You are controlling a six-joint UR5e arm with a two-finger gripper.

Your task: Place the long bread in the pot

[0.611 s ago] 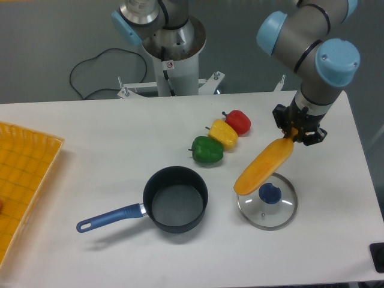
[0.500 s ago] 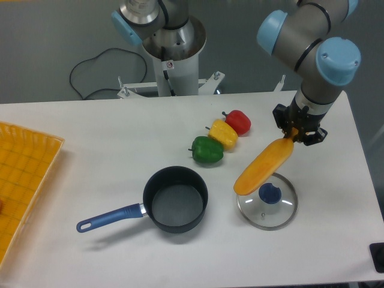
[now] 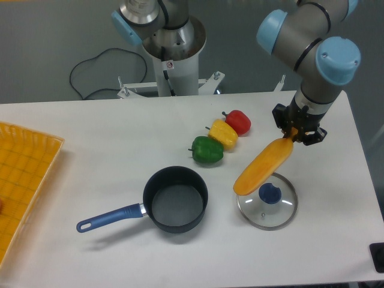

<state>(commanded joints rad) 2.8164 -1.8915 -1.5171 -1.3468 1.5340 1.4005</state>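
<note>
1. My gripper [image 3: 294, 135] sits at about three o'clock on the table [image 3: 108, 132], its two fingers closed on the upper end of the long bread [image 3: 264, 166].
2. The long bread hangs tilted from my grip, its free end pointing down toward seven o'clock; that lower end lies over the ten o'clock edge of the glass lid [image 3: 267, 202] in this view, just beside the lid's blue knob. Whether the tip touches the lid I cannot tell.
3. The pot [image 3: 175, 198] stands upright at roughly six o'clock from the table's middle, well apart from the bread and off to nine o'clock of the lid. Nothing is in it.
4. The pot's long blue handle runs out toward eight o'clock, ending in a hole.
5. Three peppers lie in a slanted row between the pot and my gripper: the green pepper [image 3: 207, 150] nearest the pot, the yellow pepper [image 3: 223, 134] touching it, and the red pepper [image 3: 238, 122] at the one o'clock end.
6. A yellow tray [image 3: 24, 174] lies at the nine o'clock edge, partly cut off.
</note>
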